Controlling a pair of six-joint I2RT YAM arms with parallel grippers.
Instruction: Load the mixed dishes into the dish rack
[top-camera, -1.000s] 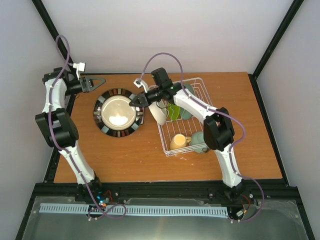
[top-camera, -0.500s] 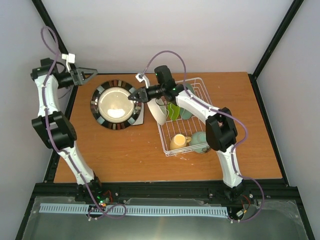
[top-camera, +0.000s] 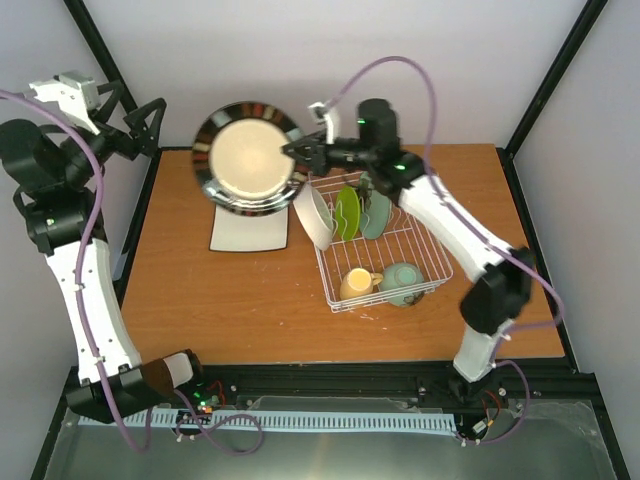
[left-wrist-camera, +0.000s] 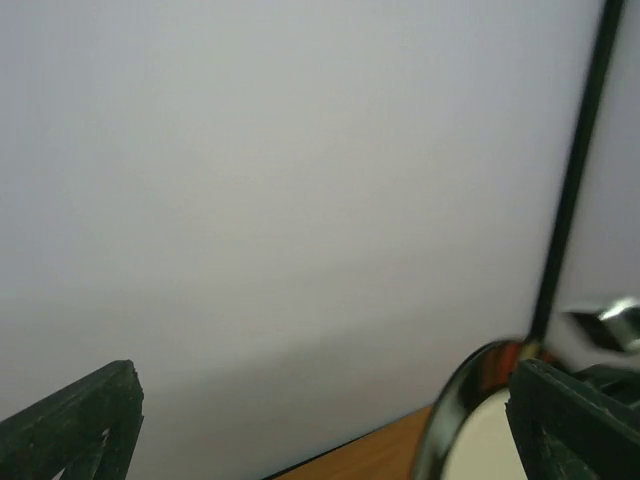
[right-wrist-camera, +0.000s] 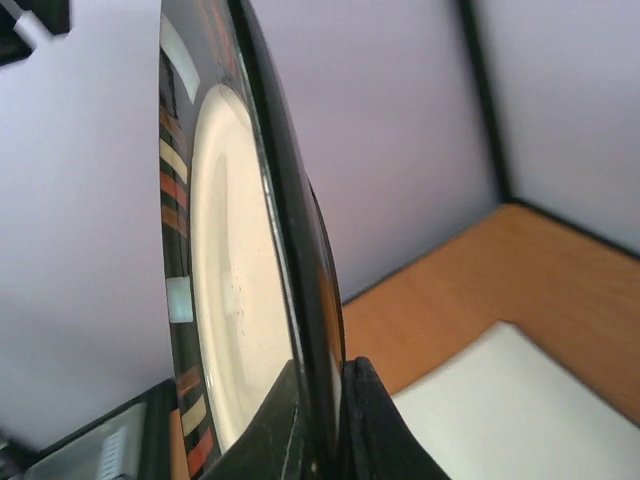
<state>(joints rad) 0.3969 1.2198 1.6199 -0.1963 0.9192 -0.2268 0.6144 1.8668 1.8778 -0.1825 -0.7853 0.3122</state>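
**A thin pinch on a heavy plate**

The right gripper (top-camera: 303, 150) was clamped on the rim of the dark striped-rim plate (top-camera: 250, 157). It held the plate on edge in the air above the square white plate (top-camera: 250, 232), just left of the dish rack (top-camera: 415, 235).

The grip covered only one small spot of the rim — the right wrist view showed the fingertips (right-wrist-camera: 365, 420) pinching the edge, with nearly all of the plate hanging beyond them. A quick swing toward the rack could have twisted the plate in that pinch or let it slide out, dropping it onto the square plate below.

The rack's prongs held the white petal-patterned plate (top-camera: 315, 218), the lime green plate (top-camera: 347, 212) and the pale teal plate (top-camera: 374, 215) close together. A low or skewed approach risked knocking the nearest of them.

The left gripper (top-camera: 150, 122) hung with its jaws wide apart and empty, near the far-left corner — probably too far off to steady anything.
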